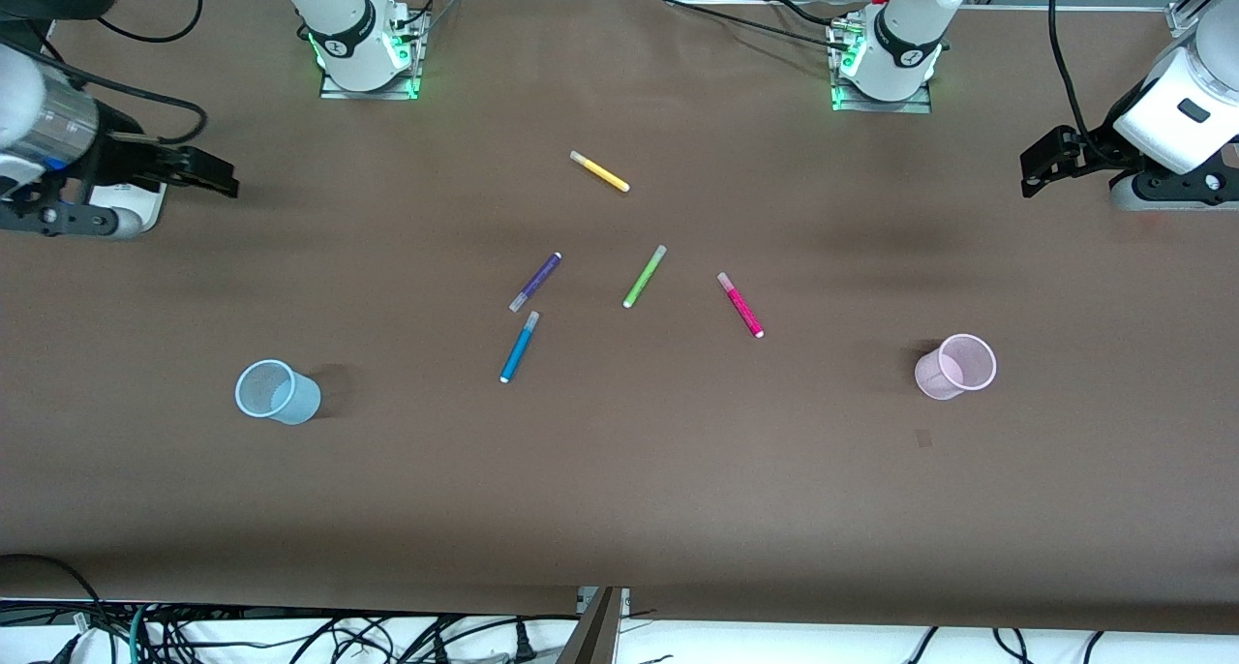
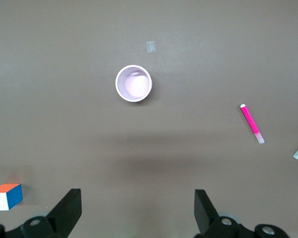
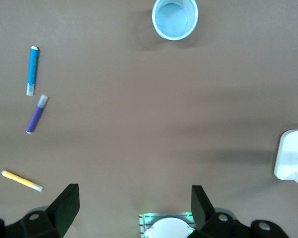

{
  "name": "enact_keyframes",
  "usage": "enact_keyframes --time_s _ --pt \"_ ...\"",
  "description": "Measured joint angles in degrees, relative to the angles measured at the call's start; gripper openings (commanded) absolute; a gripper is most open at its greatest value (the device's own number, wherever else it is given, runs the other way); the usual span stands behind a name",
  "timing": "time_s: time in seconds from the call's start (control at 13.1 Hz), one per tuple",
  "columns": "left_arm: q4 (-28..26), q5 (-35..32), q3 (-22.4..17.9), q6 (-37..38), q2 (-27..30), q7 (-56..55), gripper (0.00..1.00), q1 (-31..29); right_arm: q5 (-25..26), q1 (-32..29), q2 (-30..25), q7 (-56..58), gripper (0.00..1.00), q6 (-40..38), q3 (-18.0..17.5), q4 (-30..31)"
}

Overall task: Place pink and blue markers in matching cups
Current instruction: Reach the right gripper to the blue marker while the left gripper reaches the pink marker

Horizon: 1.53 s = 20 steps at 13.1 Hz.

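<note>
The pink marker (image 1: 740, 305) and the blue marker (image 1: 519, 347) lie flat mid-table. The pale pink cup (image 1: 956, 366) stands upright toward the left arm's end, and the pale blue cup (image 1: 277, 391) stands toward the right arm's end. Both cups are empty. My left gripper (image 1: 1041, 166) is open and empty over its end of the table. Its wrist view shows the pink cup (image 2: 133, 83) and the pink marker (image 2: 252, 123). My right gripper (image 1: 218, 175) is open and empty over its own end. Its wrist view shows the blue cup (image 3: 175, 19) and the blue marker (image 3: 33, 70).
A dark purple pen (image 1: 535, 282), a lime-green pen (image 1: 645, 276) and a yellow pen (image 1: 599, 171) lie among the markers. A coloured cube (image 2: 6, 196) shows in the left wrist view. A small tape patch (image 1: 923, 438) lies by the pink cup.
</note>
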<state>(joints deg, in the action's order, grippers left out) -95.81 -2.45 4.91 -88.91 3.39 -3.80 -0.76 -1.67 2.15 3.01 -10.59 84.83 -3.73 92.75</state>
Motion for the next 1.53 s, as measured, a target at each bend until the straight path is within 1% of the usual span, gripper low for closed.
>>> enact_keyframes --time_s 0.15,0.38,0.54,0.69,0.84,0.92,1.07,1.22,1.38,1.53 --pt "0.0 0.0 0.1 0.0 0.0 0.0 1.0 0.0 0.0 3.4 1.8 -5.5 0.99 2.4 -0.1 0.0" --pt "0.0 0.0 0.5 0.0 0.0 -0.1 1.0 0.0 0.0 8.7 6.1 -13.6 0.99 7.8 -0.3 0.0" --pt "-0.2 0.0 0.7 2.9 -0.4 0.0 1.0 0.1 0.0 11.7 9.6 -17.8 0.99 12.4 -0.3 0.1" --pt "-0.6 0.0 1.2 6.3 -2.1 0.0 1.0 0.3 0.0 14.1 13.4 -21.4 0.99 16.4 -0.3 0.2" --pt "-0.9 0.7 1.4 6.9 -4.7 0.0 1.0 0.5 0.0 16.0 17.4 -25.0 0.99 20.1 -0.3 0.2" --pt "-1.1 2.0 1.4 6.9 -6.0 0.0 1.0 0.5 0.0 17.0 19.3 -26.4 0.99 21.9 -0.3 0.2" --pt "-1.4 5.6 1.4 5.0 -9.5 -0.2 1.0 0.9 0.0 18.7 22.6 -30.0 0.99 26.2 -0.3 0.5" --pt "-1.8 6.7 2.4 0.4 -13.6 -2.1 1.0 1.4 0.0 20.8 25.6 -34.1 0.99 30.5 -0.3 0.9" --pt "-2.0 6.9 5.4 -3.4 -17.4 -9.2 1.0 2.1 0.0 22.2 28.1 -35.7 0.99 33.3 -0.3 1.1" --pt "-2.2 6.8 7.7 -8.0 -21.4 -16.8 1.0 4.6 0.0 22.8 30.0 -35.9 0.99 35.5 -0.3 1.1"
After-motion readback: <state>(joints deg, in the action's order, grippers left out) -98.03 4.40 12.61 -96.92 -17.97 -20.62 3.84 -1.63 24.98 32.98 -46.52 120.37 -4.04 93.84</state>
